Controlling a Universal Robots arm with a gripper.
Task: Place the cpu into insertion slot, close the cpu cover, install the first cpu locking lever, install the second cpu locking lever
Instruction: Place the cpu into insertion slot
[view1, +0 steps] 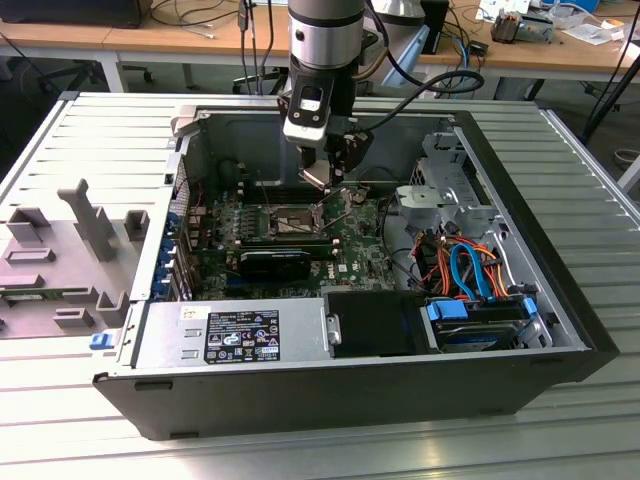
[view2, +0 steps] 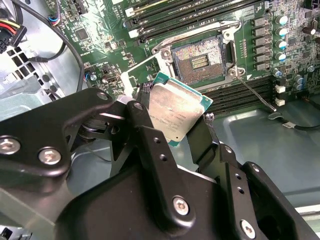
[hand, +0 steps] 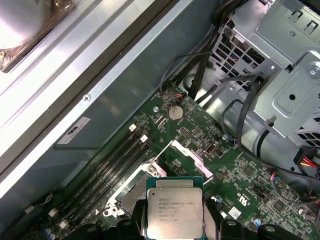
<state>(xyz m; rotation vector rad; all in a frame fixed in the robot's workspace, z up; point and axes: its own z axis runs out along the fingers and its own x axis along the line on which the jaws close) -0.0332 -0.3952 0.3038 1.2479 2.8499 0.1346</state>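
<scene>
Fingers (view2: 147, 125) of the gripper (view1: 328, 178) are pinching the cpu (view2: 177, 112) by two opposite edges, closing only to the chip's width, with its silvery top facing the wrist cameras. The gripper is hanging inside the open computer case (view1: 560, 300).

Going across the exterior view from its left, the insertion slot (view1: 285, 222) is lying below the gripper and slightly toward that view's left. Its dark centre is showing bare, with nothing sitting in it. In the second wrist view the slot is appearing just past the chip's far corner, so the cpu is hovering apart from it. The chip's edges are not lining up with the slot's rim in either wrist view, and I cannot tell whether it is hanging flat.

The cpu cover (hand: 192, 159) is standing swung up right beside the slot, near the gripper. A thin locking lever (view2: 256, 94) is jutting out on the slot's other side.

Farther toward the exterior view's right, the drive cage (view1: 445, 190) and cables (view1: 465, 270) are sitting well apart. The way down is looking open, with the cover and lever being the nearest edges.
</scene>
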